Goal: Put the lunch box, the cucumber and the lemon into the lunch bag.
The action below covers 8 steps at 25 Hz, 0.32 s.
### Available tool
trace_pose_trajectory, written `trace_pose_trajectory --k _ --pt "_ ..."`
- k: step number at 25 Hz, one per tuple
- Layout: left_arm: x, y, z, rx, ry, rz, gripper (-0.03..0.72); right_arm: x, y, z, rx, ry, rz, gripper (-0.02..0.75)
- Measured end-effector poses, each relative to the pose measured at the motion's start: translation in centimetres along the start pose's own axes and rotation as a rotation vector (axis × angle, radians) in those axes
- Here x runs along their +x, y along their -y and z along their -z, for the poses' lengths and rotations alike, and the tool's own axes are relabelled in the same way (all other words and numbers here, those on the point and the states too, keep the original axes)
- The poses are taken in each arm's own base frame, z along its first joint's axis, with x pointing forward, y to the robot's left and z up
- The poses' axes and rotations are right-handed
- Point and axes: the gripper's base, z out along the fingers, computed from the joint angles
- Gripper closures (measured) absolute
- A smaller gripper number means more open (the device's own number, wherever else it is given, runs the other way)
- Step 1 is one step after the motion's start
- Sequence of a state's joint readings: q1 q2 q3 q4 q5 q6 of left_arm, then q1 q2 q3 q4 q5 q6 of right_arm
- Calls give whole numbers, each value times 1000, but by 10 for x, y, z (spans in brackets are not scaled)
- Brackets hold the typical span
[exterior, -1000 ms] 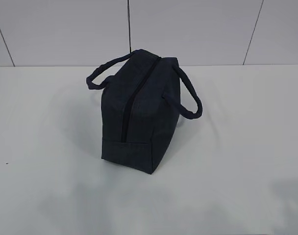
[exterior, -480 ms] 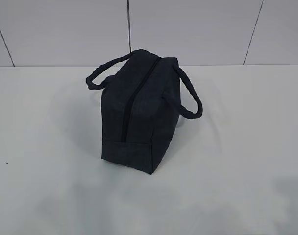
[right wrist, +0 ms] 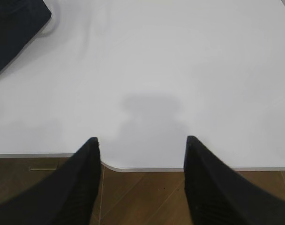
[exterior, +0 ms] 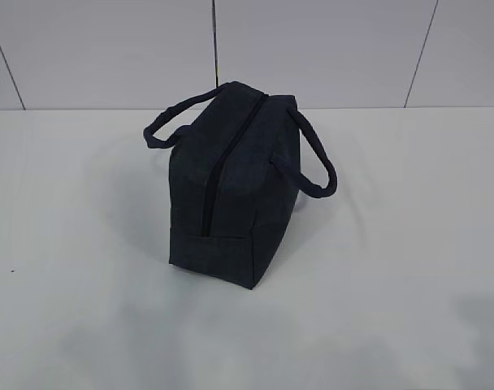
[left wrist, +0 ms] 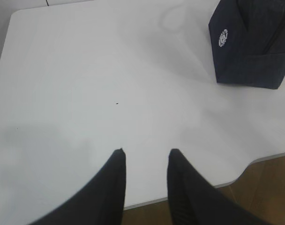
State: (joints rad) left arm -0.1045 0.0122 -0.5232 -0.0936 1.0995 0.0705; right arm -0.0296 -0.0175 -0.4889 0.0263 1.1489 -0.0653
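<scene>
- The lunch bag (exterior: 231, 187) stands mid-table, zipper (exterior: 213, 175) closed; no lunch box, cucumber or lemon in sight.
- My left pincer (left wrist: 146, 157) and right pincer (right wrist: 141, 143) hang released and empty at the table's (exterior: 409, 284) near edge.
- I judge little remains; keep clear.

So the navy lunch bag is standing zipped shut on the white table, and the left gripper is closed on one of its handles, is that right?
Not quite. The lunch bag does stand zipped shut on the white table, but the left gripper holds nothing: the left wrist view shows its jaws apart over bare table near the front edge, well clear of the bag. Both handles hang free in the exterior view.
</scene>
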Motion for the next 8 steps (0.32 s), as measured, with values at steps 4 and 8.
trace_pose_trajectory --k 4,8 --pt "0 0 0 0 0 0 470 0 0 0 0 0 0 314" --pt "0 0 0 0 0 0 470 0 0 0 0 0 0 314"
